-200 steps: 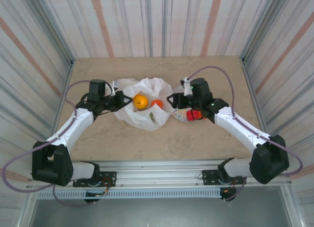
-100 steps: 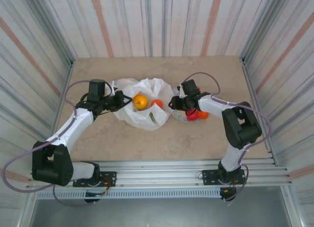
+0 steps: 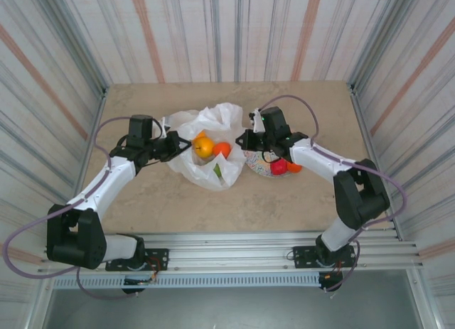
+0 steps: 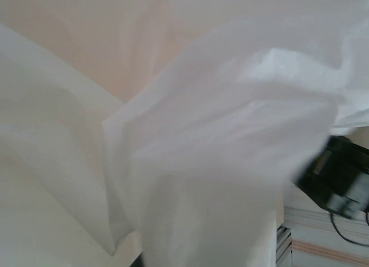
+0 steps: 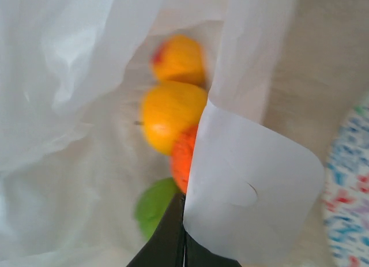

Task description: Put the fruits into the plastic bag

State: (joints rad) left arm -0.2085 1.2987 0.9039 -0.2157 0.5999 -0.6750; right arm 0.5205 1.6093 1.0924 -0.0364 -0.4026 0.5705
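1. At the centre of the surface (image 3: 284,116), the plastic bag (image 3: 206,123) sits with its mouth spread wide between the two arms.
2. Four fruits are already inside it: a yellow-and-red fruit (image 5: 180,59), a yellow-orange fruit (image 5: 172,114), an orange fruit (image 5: 185,157) and a green fruit (image 5: 154,206).
3. Just right of the bag, the patterned plate (image 3: 257,165) holds a red fruit (image 3: 279,167) and a second orange fruit (image 3: 294,167). By my reckoning the task is past halfway, with these two and a reddish fruit mostly hidden by the right arm left to move.
4. The left arm reaches forward and inward. Its left end effector (image 3: 173,146) is closed at the bag's left rim and seems to pinch the plastic there.
5. The right arm is bent sharply at the elbow and folds in over the plate. Its right end effector (image 3: 245,140) is clamped shut on a flap of the bag's right edge, holding that side up.
6. With both arms occupied by the bag, one would likely have to let go before a plate fruit can be picked.
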